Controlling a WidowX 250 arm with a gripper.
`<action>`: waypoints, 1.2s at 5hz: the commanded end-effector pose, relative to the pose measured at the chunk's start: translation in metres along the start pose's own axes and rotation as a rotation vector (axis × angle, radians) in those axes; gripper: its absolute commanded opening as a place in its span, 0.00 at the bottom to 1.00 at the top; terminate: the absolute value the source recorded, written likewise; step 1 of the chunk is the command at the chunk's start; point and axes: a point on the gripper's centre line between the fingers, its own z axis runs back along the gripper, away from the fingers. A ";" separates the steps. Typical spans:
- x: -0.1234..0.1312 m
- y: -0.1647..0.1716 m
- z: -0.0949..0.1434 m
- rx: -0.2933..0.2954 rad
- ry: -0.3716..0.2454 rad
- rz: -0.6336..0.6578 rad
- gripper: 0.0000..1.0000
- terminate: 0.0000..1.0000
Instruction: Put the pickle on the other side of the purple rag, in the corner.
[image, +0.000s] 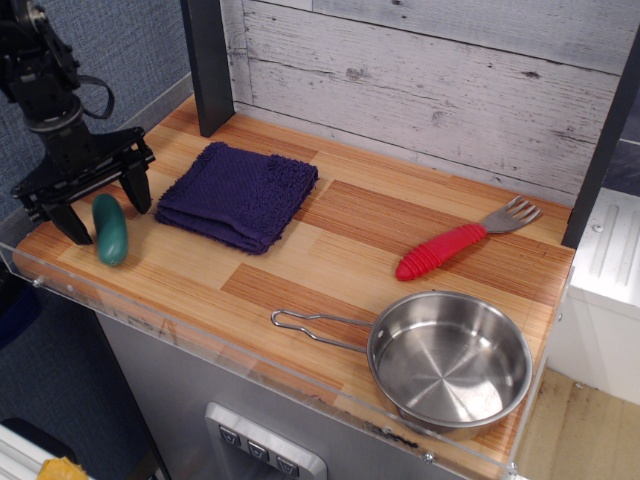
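Observation:
The teal-green pickle lies on the striped wooden tabletop in the front-left corner, left of the purple rag. My gripper hangs just above the pickle's far end with its jaws spread wide, one finger on each side, not holding it. The rag is a folded dark purple square lying flat toward the back left of the table.
A red-handled fork lies at the right. A steel pan with a wire handle sits at the front right. A clear acrylic rim runs along the table's front edge. A dark post stands at the back left.

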 end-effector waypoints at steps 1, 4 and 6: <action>0.010 -0.007 0.017 -0.021 -0.030 -0.025 1.00 0.00; 0.000 -0.061 0.070 -0.120 -0.073 -0.170 1.00 0.00; -0.027 -0.093 0.123 -0.190 -0.194 -0.256 1.00 0.00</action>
